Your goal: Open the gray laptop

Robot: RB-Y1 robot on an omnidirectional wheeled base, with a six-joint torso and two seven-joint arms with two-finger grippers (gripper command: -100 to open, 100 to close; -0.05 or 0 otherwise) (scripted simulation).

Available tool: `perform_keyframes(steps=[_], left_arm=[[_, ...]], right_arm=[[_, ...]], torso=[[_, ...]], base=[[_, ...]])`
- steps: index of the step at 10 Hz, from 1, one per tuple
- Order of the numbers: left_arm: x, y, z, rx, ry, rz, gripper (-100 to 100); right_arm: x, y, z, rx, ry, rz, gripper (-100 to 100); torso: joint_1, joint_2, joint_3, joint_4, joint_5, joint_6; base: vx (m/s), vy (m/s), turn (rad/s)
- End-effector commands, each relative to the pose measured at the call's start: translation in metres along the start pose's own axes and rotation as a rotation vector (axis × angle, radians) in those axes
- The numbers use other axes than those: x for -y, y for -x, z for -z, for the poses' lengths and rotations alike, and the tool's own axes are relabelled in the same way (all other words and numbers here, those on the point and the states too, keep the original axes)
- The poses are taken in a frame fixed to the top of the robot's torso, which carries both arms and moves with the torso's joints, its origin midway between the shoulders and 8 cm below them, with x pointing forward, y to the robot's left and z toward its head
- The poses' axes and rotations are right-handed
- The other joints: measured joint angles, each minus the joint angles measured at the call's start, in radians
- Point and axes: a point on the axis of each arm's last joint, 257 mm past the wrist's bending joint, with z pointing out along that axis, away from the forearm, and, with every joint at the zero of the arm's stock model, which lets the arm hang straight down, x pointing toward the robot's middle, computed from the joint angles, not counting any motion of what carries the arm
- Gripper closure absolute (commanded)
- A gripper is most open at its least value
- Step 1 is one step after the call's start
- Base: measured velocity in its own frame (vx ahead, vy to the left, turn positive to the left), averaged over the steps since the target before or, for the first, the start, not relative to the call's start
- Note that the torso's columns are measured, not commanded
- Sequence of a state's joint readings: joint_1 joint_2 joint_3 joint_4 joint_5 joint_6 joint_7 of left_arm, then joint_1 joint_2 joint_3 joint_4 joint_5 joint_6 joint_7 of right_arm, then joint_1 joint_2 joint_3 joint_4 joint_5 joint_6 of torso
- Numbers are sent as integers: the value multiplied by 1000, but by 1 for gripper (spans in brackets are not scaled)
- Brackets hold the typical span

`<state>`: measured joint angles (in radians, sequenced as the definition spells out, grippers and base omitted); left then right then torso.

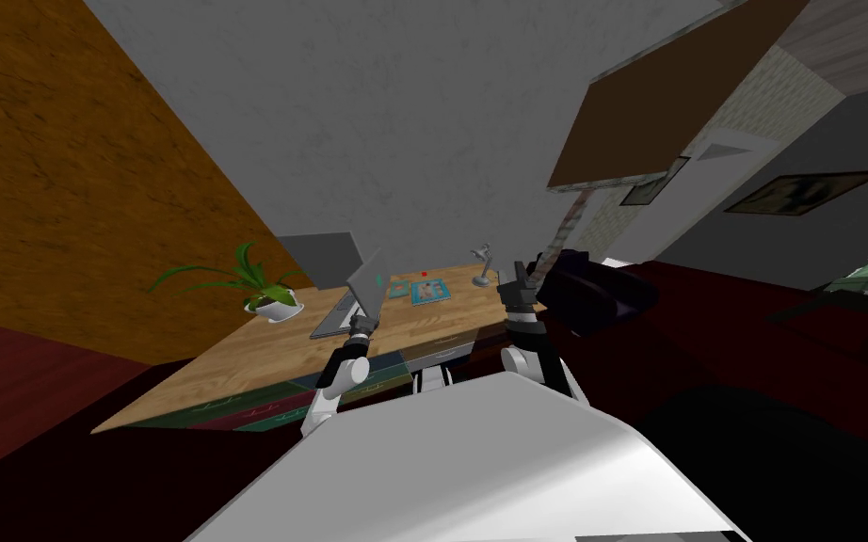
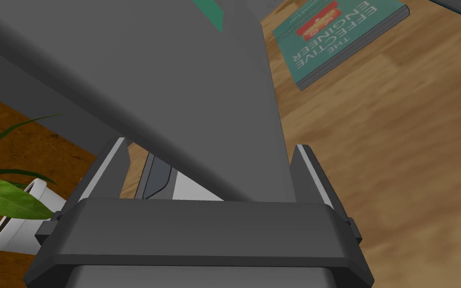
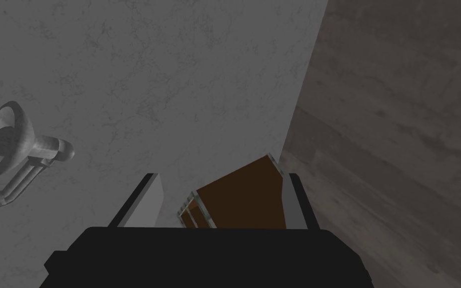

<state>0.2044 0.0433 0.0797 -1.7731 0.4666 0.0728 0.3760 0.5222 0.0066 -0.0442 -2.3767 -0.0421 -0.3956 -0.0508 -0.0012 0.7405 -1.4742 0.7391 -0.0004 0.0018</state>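
A gray laptop (image 1: 359, 292) sits partly open on a wooden desk (image 1: 263, 353), near the middle of the desk and toward its wall side. The lid is raised at a slant above the base. The left gripper (image 1: 363, 323) reaches over the desk's front edge to the near edge of that lid.

From the left wrist, the laptop (image 2: 174, 90) lid runs as a broad gray slab away from the left gripper (image 2: 210, 145). The 2 fingers (image 2: 314, 175) are spread wide, 1 on each side of the lid's edge. Whether they press it cannot be told. Under the lid, a strip of the lighter base shows above the desk (image 2: 399, 175).

A potted plant (image 1: 267, 287) in a white pot stands at the desk's left end and shows again in the left wrist view (image 2: 19, 225). A teal book (image 1: 430, 291) lies flat on the desk's right half, with another beside it. Its cover (image 2: 339, 35) faces up.

A small gray lamp (image 1: 484, 263) stands near the desk's right end. The right gripper (image 1: 520, 278) is held up above the desk's right corner. Its right wrist view shows the lamp (image 3: 9, 140) head against a gray wall. There the right gripper (image 3: 219, 175) has its 2 fingers (image 3: 147, 200) wide apart, holding nothing.
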Motion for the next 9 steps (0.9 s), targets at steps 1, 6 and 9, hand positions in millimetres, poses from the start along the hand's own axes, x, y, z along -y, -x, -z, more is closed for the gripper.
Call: perform_keyframes(steps=[1, 6, 9], left_arm=[[3, -2, -1, -1, 0, 2, -100], [-4, -7, 5, -1, 12, 157, 100], [-11, -14, 12, -1, 26, 313, 100]], right_arm=[[0, 0, 0, 0, 0, 0, 0], [0, 0, 0, 0, 0, 0, 0], [0, 0, 0, 0, 0, 0, 0]], torso=[[1, -1, -1, -1, 0, -1], [4, -2, -1, -1, 1, -2], [1, -2, -2, -1, 0, -3]], base=[[95, 21, 2], [16, 53, -2], [-4, 69, -1]])
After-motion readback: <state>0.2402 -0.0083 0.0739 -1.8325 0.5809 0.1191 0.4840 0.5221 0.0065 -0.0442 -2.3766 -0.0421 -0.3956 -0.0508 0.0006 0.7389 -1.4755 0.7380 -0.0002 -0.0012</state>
